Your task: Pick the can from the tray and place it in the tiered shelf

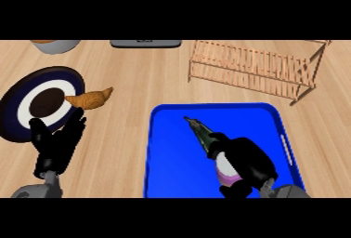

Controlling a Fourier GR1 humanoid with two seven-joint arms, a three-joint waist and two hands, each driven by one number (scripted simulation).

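Lowest on the left, well to the left of the blue tray [171,139], the left hand [56,142] stands on the wooden counter [123,139] with its fingers straight and spread, pointing up and holding nothing. Its fingertips touch or overlap the near rim of a dark blue plate [17,100], which has a white ring and a brown middle and lies farther left of the tray than the hand does. A croissant [90,98] lies on that plate's tray-side rim, one tip jutting out over the counter. Beyond the plate, far up and left of the tray, a grey bowl [55,45] is cut by the view's edge, and a flat dark grey object [145,42] sits beyond the tray's far left corner.

Inside the tray, right of its middle, lies a long item [201,132] with a dark, pointed end and a white and purple body; it does not plainly look like a can. The right hand [248,160] is curled round that body, hiding much of it, at the tray's near right part. Beyond the tray's far right corner stands a wooden slatted rack [254,65], apart from the tray.
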